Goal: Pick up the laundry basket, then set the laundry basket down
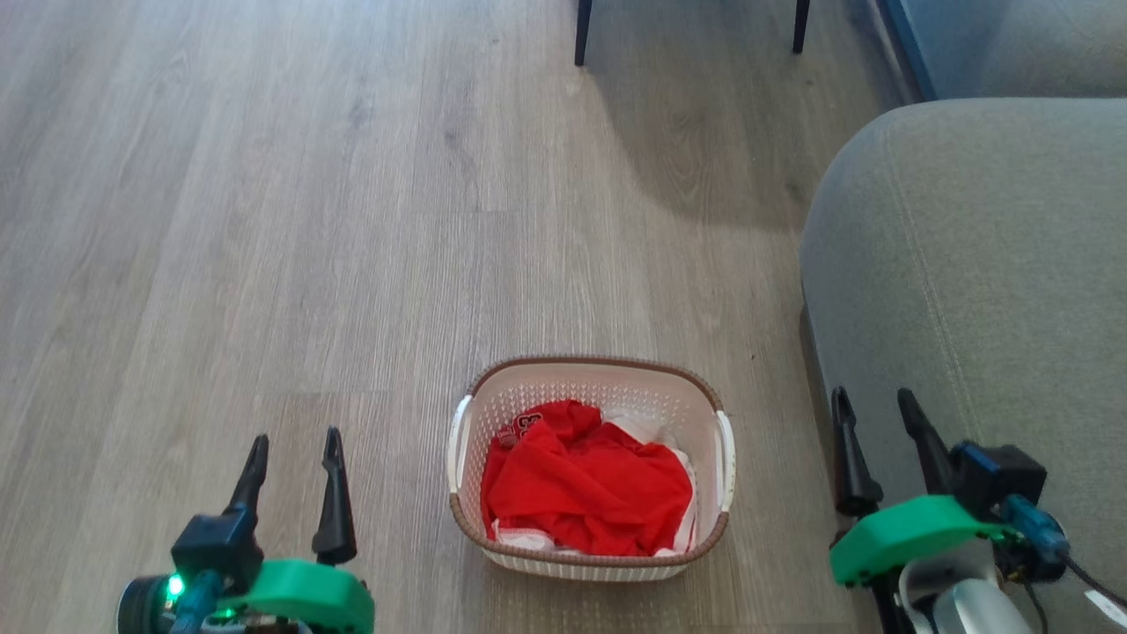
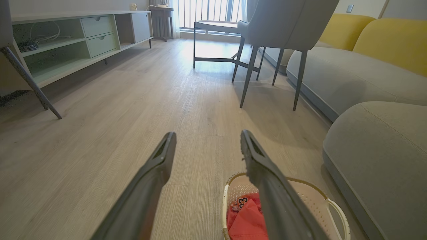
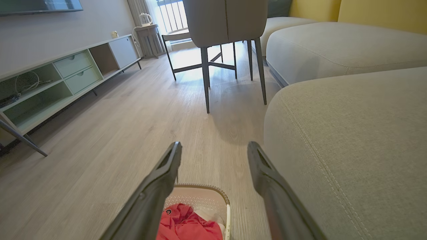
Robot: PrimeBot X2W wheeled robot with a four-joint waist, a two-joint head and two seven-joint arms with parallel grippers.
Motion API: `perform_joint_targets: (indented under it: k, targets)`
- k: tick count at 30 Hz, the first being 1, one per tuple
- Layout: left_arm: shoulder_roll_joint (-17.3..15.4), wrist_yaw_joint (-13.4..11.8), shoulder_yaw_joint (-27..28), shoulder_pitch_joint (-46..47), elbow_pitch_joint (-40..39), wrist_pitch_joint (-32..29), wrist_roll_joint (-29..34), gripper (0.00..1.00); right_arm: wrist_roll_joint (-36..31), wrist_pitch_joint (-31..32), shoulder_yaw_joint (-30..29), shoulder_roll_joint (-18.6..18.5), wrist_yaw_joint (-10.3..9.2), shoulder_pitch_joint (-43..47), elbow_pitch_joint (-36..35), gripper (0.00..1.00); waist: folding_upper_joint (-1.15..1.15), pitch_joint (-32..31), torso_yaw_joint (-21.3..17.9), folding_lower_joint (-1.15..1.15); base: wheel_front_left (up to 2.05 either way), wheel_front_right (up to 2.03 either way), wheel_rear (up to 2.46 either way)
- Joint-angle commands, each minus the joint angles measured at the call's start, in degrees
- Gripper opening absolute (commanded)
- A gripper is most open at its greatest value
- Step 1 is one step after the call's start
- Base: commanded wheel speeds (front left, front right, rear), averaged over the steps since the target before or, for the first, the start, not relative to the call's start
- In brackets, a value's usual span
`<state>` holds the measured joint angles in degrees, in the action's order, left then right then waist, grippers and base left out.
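Left gripper (image 1: 296, 435) and right gripper (image 1: 873, 394), wide open, flank laundry basket (image 1: 590, 387) at 9 and 3 o'clock; uneven grab could tip it.

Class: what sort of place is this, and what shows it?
Probably a home living room: a grey sofa, a low cabinet under a wall screen, and a laundry basket on the wood floor.

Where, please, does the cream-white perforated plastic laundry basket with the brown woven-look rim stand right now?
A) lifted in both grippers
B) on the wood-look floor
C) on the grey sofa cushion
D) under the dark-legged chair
B: the laundry basket rests on the wood-look floor, with the open left gripper and right gripper apart from it on either side.
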<state>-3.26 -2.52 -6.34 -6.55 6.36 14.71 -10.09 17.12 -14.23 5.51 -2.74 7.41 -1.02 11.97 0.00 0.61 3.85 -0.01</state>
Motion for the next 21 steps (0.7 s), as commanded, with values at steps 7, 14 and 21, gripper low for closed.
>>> perform_joint_targets:
  k: [7, 14, 21]
  targets:
    - [0.12, 0.52, 2.78, 0.84, -1.52, 0.29, 0.77, 1.00, -0.35, -0.76, 0.87, -0.14, 0.08, 0.36, -2.25, 1.00, 0.00, -1.16, 0.31, 0.01, 0.00, 0.00, 0.00]
    - [0.00, 0.72, 3.12, 0.62, -1.17, 0.29, 1.25, 1.00, -0.51, -0.76, 0.83, -0.14, 0.08, 0.50, -2.29, 1.00, 0.00, -1.45, 0.37, 0.01, 0.00, 0.00, 0.00]
    - [-0.29, 1.04, 2.93, 0.75, -1.00, 0.29, 1.96, 1.00, -0.58, -0.77, 0.54, -0.14, 0.08, 0.44, -2.27, 1.00, 0.00, -1.36, 0.16, 0.01, 0.00, 0.00, 0.00]
